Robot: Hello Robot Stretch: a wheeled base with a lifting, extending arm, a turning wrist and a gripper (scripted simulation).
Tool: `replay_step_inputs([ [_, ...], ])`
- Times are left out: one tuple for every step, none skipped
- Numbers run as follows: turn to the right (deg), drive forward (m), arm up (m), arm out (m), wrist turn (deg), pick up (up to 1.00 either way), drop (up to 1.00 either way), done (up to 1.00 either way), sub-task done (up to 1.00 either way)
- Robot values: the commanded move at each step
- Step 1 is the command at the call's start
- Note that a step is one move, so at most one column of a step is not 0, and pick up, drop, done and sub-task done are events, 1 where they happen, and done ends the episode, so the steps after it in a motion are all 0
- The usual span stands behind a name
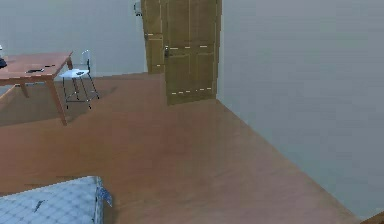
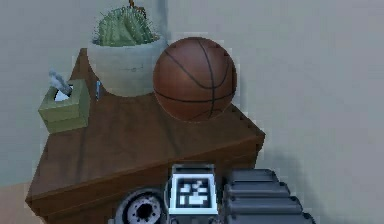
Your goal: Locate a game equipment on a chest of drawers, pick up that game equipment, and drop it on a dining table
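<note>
Nearest me, the gripper (image 2: 141, 210) sits low at the arm side view's bottom edge, beside its white marker (image 2: 193, 190). I can't tell whether it holds anything. The basketball (image 2: 195, 78) rests on the chest of drawers (image 2: 120, 150), farther out and slightly right of the gripper, just beside the potted cactus (image 2: 125, 50).

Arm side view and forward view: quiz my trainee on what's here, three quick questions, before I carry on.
1. True or false: the basketball rests on the floor.
2. Which stands farthest toward the arm side view's left on the chest of drawers: A basketball, B tissue box, C plant pot?
3. In the forward view, what stands beside the chair?
Key: 1 false; 2 B; 3 the dining table.
</note>
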Motion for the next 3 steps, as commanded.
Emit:
replay_step_inputs([
  [0.0,0.0,0.0,0.12,0.0,0.0,0.0,0.0,0.0],
  [0.0,0.0,0.0,0.0,45.0,0.0,0.0,0.0,0.0],
  [0.0,0.0,0.0,0.0,45.0,0.0,0.0,0.0,0.0],
])
